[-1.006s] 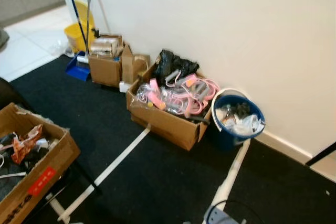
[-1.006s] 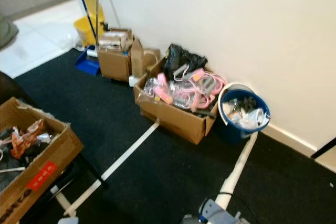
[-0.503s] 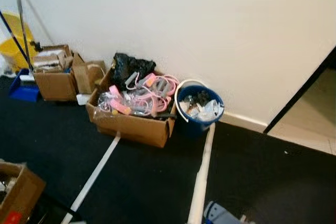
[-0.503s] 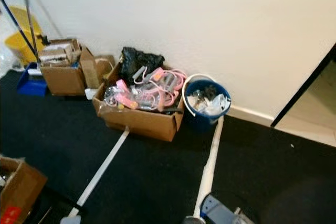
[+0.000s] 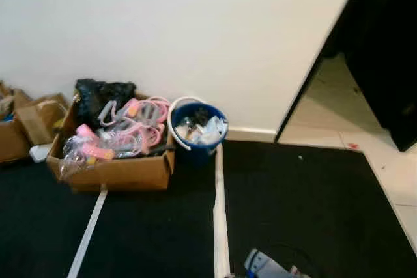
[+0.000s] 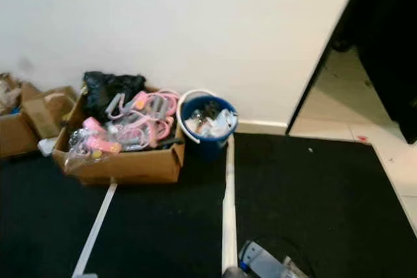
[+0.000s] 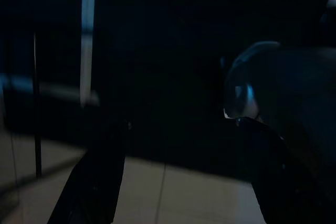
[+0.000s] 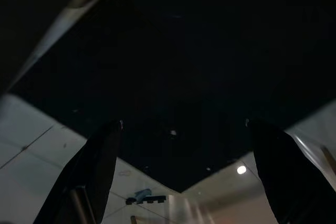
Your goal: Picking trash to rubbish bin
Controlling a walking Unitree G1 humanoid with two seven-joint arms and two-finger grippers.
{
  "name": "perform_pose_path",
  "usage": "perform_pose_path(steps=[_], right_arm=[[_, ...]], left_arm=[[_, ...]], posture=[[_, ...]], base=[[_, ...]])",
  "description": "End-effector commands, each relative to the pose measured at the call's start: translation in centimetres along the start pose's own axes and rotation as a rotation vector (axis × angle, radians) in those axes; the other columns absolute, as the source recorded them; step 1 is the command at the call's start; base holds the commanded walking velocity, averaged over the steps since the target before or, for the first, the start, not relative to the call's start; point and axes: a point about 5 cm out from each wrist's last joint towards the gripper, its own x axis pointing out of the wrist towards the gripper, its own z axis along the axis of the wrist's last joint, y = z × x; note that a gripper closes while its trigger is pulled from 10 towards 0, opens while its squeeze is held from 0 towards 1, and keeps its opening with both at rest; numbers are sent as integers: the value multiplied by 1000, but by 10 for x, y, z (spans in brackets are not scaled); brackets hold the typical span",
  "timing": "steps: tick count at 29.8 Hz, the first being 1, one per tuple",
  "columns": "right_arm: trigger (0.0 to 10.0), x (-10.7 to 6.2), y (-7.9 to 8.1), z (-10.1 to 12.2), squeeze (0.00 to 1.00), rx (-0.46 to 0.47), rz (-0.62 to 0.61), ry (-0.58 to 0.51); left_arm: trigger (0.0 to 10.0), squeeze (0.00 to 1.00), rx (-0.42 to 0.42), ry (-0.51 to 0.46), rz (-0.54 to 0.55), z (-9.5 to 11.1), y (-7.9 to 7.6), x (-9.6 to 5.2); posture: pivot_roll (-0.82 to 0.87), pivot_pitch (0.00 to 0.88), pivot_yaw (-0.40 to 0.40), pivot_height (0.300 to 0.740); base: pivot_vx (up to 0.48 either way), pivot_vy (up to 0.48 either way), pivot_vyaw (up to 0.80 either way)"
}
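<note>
Your blue bin (image 6: 207, 126), full of trash, sits against the wall beside the cardboard box (image 6: 120, 161) on black carpet, while left gripper (image 7: 178, 177) and right gripper (image 8: 184, 171) both hang spread wide, empty.

A round blue plastic bucket (image 6: 207, 136) with a white handle holds pale, whitish trash against the plain cream wall (image 6: 195, 24). Beside the bucket, a brown cardboard box (image 6: 124, 161) brims with pink and grey loops and a crumpled black plastic bag (image 6: 111, 87). In front of the bucket, the black carpet (image 6: 313, 206) is crossed by white tape strips (image 6: 229, 206).
</note>
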Motion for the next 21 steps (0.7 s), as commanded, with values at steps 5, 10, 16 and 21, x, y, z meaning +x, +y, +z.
perform_pose_path(steps=[5,10,16,21], right_arm=[[10000,1,4,-3,0,3,22,2],[10000,1,5,-2,0,6,24,2],[10000,2,12,5,0,9,30,-9],[10000,2,12,6,0,10,31,-10]], left_arm=[[10000,0,15,32,1,-10,1,-2],[10000,0,17,35,-1,-11,0,-2],[10000,0,22,37,-8,-12,-3,-2],[10000,0,25,35,-12,-12,-4,-2]], posture=[[119,26,-5,740],[116,32,-4,740],[113,38,-4,740],[112,41,-4,740]], base=[[0,0,-788],[0,0,-788],[0,0,-788],[0,0,-788]])
